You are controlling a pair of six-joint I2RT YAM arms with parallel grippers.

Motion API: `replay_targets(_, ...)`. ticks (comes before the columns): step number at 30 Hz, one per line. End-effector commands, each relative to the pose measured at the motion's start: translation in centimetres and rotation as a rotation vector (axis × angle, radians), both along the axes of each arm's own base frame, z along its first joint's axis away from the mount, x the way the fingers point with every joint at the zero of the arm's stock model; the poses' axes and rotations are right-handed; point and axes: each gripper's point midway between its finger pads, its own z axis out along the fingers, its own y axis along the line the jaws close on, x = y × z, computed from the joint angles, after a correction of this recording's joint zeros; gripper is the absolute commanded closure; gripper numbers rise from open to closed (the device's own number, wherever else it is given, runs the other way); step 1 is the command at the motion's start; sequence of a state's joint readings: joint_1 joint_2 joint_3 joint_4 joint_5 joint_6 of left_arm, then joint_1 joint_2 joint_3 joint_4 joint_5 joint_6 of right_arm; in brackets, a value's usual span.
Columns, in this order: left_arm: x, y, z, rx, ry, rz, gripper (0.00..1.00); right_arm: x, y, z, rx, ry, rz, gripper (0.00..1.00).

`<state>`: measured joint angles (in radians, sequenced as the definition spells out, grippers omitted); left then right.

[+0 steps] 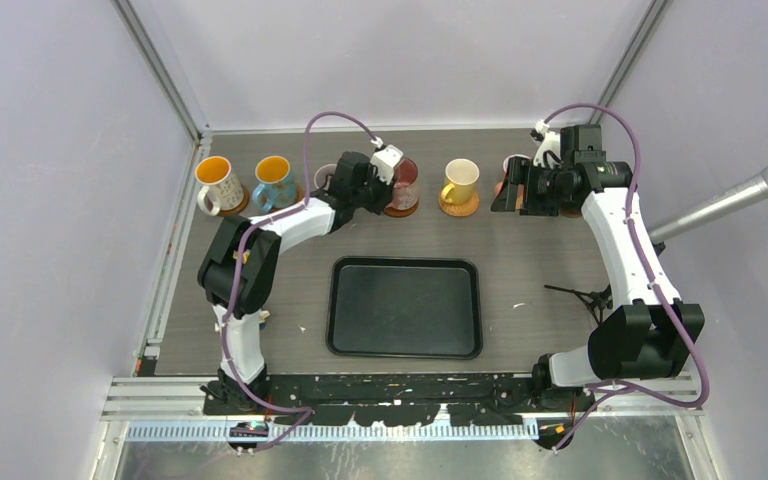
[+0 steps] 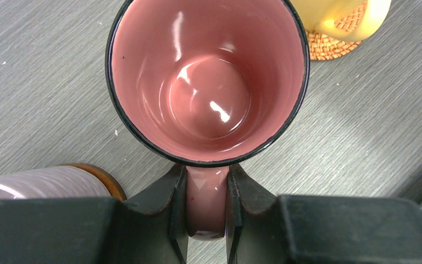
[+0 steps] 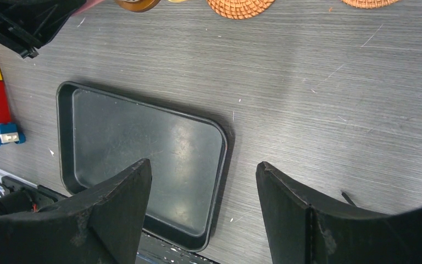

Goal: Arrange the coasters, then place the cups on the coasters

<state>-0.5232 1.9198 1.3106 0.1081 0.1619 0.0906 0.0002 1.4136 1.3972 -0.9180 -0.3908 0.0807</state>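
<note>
left gripper (image 2: 207, 179) is clamped on the pink mug (image 2: 209, 82) by the handle. mug is held upright in the back row over a dark brown coaster (image 1: 401, 209); contact with it can't be told. yellow mug (image 1: 460, 181) is seated on a woven coaster (image 1: 458, 207) just beside. right gripper (image 3: 203, 214) is spread wide, nothing grasped, above the table (image 3: 318, 110) near the black tray (image 3: 143, 143).

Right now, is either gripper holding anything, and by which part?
The left gripper is shut on the pink mug, pinching its handle between both fingers. The right gripper is open and holds nothing.
</note>
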Motion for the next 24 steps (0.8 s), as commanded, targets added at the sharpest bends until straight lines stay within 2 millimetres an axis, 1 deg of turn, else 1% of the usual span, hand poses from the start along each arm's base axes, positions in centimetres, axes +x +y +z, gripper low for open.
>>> replay_targets(1, 3.2, -1.9, 7.8, -0.110, -0.246, -0.022, 1.00, -0.2, 0.0, 0.8, -0.001, -0.025, 0.009, 0.26)
replay_targets(5, 3.4, -1.5, 7.0, -0.087, -0.235, -0.002, 1.00, -0.1, 0.0, 0.6, -0.001, -0.022, 0.009, 0.26)
replay_targets(9, 3.1, -1.2, 6.2, -0.083, -0.211, 0.004, 1.00, 0.0, 0.1, 0.5, 0.000, -0.018, 0.009, 0.26)
replay_targets(16, 2.6, -1.1, 5.6, -0.073, -0.183, -0.002, 1.00, 0.3, 0.1, 0.2, 0.005, -0.011, 0.010, 0.26)
replay_targets(17, 2.6, -1.0, 5.4, -0.070, -0.177, 0.001, 0.98, 0.4, 0.1, 0.3, 0.005, -0.012, 0.009, 0.26)
replay_targets(20, 2.6, -0.9, 5.2, -0.057, -0.166, 0.006, 0.87, 0.5, 0.1, 0.2, 0.005, -0.009, 0.012, 0.26)
replay_targets(23, 2.5, -0.8, 5.2, -0.047, -0.151, 0.008, 0.74, 0.6, 0.1, 0.1, 0.006, -0.008, 0.011, 0.26)
replay_targets(24, 2.5, -0.8, 5.1, -0.046, -0.149, 0.006, 0.71, 0.6, 0.2, 0.1, 0.006, -0.007, 0.012, 0.26)
